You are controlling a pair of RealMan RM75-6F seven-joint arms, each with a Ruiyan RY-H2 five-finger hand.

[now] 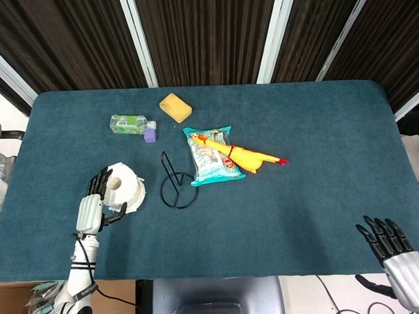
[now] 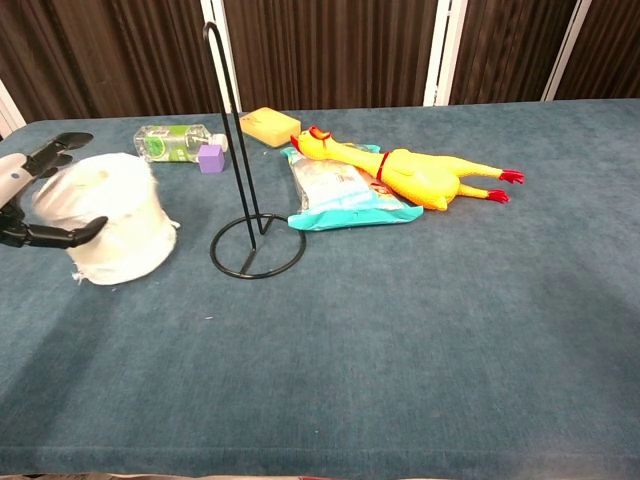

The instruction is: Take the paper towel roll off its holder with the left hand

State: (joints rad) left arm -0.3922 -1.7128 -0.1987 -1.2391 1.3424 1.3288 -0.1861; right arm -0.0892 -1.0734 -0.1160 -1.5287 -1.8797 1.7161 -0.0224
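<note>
1. Near the middle of the tabletop's (image 1: 322, 215) left half, the paper towel roll (image 1: 122, 189) stands upright on the cloth, off the holder (image 1: 176, 186) and just left of its ring base.
2. The left hand (image 1: 94, 202) is at the roll's left side, its fingers (image 2: 60, 150) curved around the roll from both sides; the thumb lies across the near side and the other fingers reach over the top edge.
3. The holder stands bare, its thin black rod rising upright from the ring base, near the middle of the tabletop's left half.
4. Toward the far left edge lie a small bottle (image 1: 131, 124) on its side and a purple cube (image 1: 150, 135) just beside it, with a yellow sponge (image 1: 175, 107) further right.
5. A snack packet (image 1: 209, 157) and a rubber chicken (image 1: 247, 156) lie together right of the holder.
6. The right hand (image 1: 395, 250) hangs off the front right corner, fingers spread, holding nothing.
</note>
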